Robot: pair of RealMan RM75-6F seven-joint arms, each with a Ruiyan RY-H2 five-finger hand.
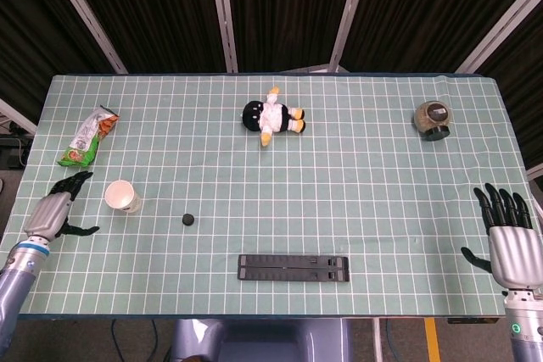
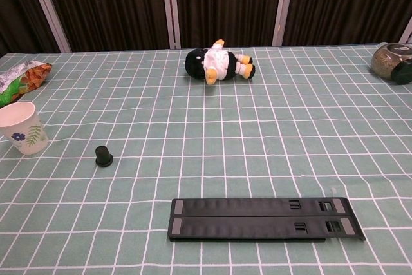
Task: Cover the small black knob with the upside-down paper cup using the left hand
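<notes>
A: Where is your left hand, and what does it hold?

B: My left hand [image 1: 59, 208] sits at the left edge of the table [image 1: 382, 209], fingers spread apart, holding nothing. It lies near the paper cup [image 1: 122, 197] but apart from it, touching neither the cup nor the small black knob [image 1: 188, 219].

A: And the right hand?

B: My right hand [image 1: 512, 239] is at the right edge, fingers extended and spread, nothing in it.

A: What does each view add?

B: Both hands appear only in the head view; the chest view shows neither. The chest view shows the cup standing mouth up, white with a leaf print, and the knob as a short stub on a wider base, standing to the right of the cup and well apart from it.

A: Contents of the containers?

B: I cannot tell what is inside the cup. The jar [image 1: 433, 119] at the far right has a dark lid and holds a brownish, grainy fill.

A: Other items?

B: A snack bag [image 1: 87, 138] lies beyond the cup, a stuffed penguin [image 1: 271, 116] at the far middle, and a long black rack [image 1: 293, 267] lies flat at the near edge.
</notes>
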